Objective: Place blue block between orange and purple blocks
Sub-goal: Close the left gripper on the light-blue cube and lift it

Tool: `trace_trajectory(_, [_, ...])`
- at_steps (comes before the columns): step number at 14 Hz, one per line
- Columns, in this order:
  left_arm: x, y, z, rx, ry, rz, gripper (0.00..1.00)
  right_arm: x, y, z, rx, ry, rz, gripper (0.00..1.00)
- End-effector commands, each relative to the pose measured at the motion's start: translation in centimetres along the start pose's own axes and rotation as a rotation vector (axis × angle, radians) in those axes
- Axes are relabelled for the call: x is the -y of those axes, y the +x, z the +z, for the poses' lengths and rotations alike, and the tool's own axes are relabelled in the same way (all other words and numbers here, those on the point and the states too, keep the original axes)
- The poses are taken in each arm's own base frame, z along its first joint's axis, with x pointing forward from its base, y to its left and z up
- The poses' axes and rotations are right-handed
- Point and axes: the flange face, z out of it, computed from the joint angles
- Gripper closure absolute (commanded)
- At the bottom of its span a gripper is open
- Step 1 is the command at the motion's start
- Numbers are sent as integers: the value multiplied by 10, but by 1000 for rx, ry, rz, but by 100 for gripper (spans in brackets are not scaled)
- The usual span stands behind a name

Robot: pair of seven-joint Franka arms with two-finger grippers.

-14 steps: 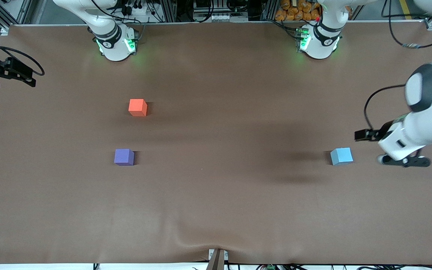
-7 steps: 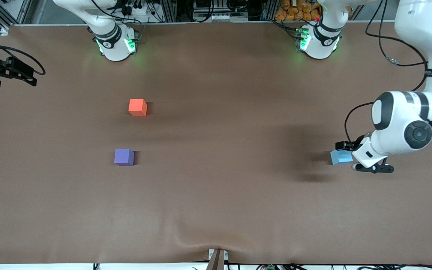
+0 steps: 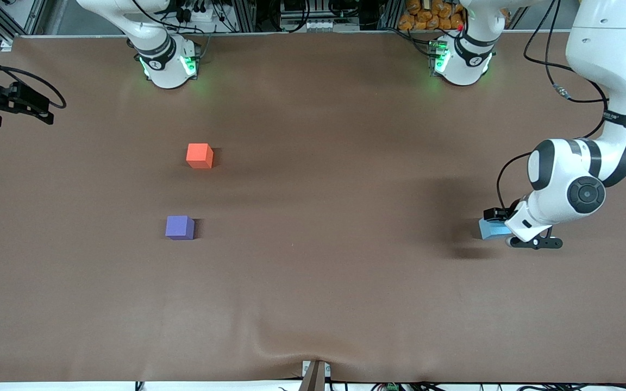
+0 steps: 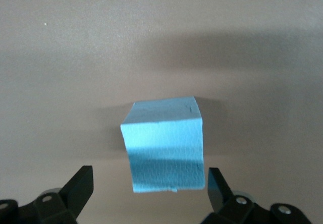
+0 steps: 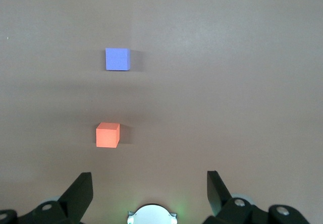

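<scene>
Sitting below open left gripper (image 4: 146, 188) fingers: blue block (image 4: 165, 141).

Left gripper (image 4: 146, 186) low, jaws apart; right gripper (image 5: 146, 188) likewise, high.

A robotics lab: two white arm bases (image 3: 167, 64) with green lights are bolted along one edge of a brown-covered table (image 3: 313, 304), with aluminium framing (image 3: 248, 13) and loose cables (image 3: 563, 81) along that edge.
</scene>
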Motion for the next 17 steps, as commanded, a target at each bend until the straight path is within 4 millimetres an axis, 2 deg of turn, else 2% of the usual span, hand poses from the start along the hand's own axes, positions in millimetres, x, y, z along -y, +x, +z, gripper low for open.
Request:
trace_trajectory(1, [-2,5,17,-30,5,-38,0,1,-1,-4,5,10,-6,0])
trace_trajectory(4, [-8,8,36,-24,0,-54,0,0,-1,-4,5,10,-4,0])
trace_trajectory(5, [-9,8,39,-27,-1,-52,6,0,-2,-4,6,10,-4,0])
trace_trajectory(6, [-9,8,38,-29,-1,-53,64,-1,-2,-3,6,10,-3,0])
trace_trajectory(7, [-9,7,36,-26,0,-54,100,-1,-2,-4,5,10,-3,0])
trace_trajectory(9, [-13,11,23,-46,-1,-48,100,0,-1,-3,6,10,-4,0])
trace_trajectory(12, [-22,13,-16,-100,-1,-49,100,-1,-1,-4,3,10,-4,0])
trace_trajectory(14, [-49,13,-43,-121,-13,-25,100,0,-1,-4,3,10,-4,0])
trace_trajectory(17, [-131,6,-75,-73,-32,-27,100,-1,-1,-4,0,10,-6,0])
